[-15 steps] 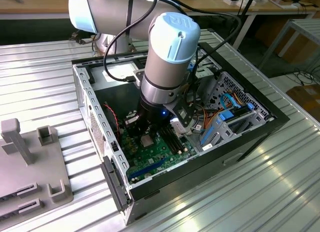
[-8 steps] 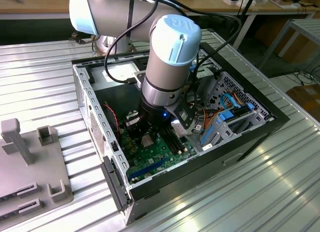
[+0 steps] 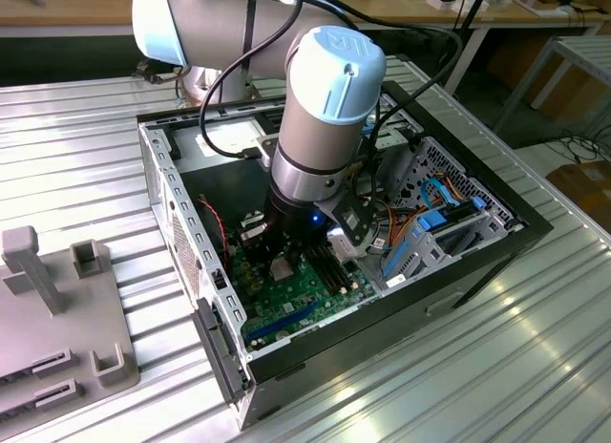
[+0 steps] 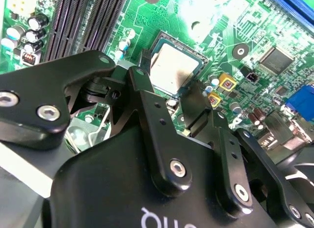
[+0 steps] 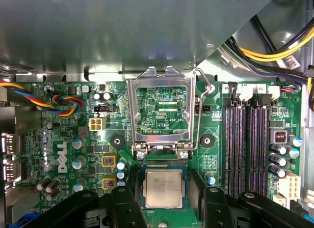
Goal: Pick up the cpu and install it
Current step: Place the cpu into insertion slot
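Note:
The cpu (image 5: 164, 187), a flat silver-grey square, lies level in the black-framed socket (image 5: 139, 191) on the green motherboard (image 5: 64, 139). The second wrist view shows the cpu (image 4: 174, 66) seated there too. My gripper (image 5: 165, 192) hovers low over it, open. One black finger (image 5: 123, 201) stands on each side of the socket, apart from the chip. In the second wrist view the gripper (image 4: 169, 100) straddles the socket's near edge. The exterior view has the arm reaching down into the open computer case (image 3: 158, 161), with the gripper (image 3: 284, 257) just above the board.
The metal retention frame (image 5: 159, 80) is flipped open beyond the socket, its lever (image 5: 203, 98) raised beside it. Memory slots (image 5: 245, 139) run along one side and coloured cables (image 5: 59, 102) along the other. A blue-tabbed drive bay (image 3: 439, 223) fills the case's end. A grey fixture (image 3: 57, 309) lies outside it.

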`<state>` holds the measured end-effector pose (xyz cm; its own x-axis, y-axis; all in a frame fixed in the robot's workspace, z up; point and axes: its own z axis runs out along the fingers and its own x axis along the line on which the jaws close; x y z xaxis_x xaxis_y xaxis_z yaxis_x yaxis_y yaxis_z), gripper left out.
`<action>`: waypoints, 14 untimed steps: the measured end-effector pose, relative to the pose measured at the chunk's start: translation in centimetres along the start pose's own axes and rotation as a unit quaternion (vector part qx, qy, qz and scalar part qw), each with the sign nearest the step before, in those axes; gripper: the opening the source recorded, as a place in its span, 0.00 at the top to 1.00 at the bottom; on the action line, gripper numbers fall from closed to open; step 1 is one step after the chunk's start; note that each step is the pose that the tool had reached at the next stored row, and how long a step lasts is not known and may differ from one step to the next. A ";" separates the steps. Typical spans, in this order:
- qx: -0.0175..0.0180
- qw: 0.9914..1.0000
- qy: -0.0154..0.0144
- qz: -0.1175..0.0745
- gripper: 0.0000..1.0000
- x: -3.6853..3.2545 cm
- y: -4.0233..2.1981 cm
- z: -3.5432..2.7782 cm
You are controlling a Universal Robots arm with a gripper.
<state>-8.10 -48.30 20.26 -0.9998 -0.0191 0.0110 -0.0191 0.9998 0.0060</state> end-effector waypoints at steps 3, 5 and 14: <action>0.000 1.000 0.001 0.000 0.48 0.00 0.02 -0.86; 0.000 1.000 0.001 0.000 0.48 -0.03 0.01 -0.86; 0.000 1.000 0.001 0.000 0.40 -0.10 0.01 -0.78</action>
<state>-7.99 -48.29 21.04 -0.9997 -0.0191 0.0132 -0.0190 0.9998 0.0063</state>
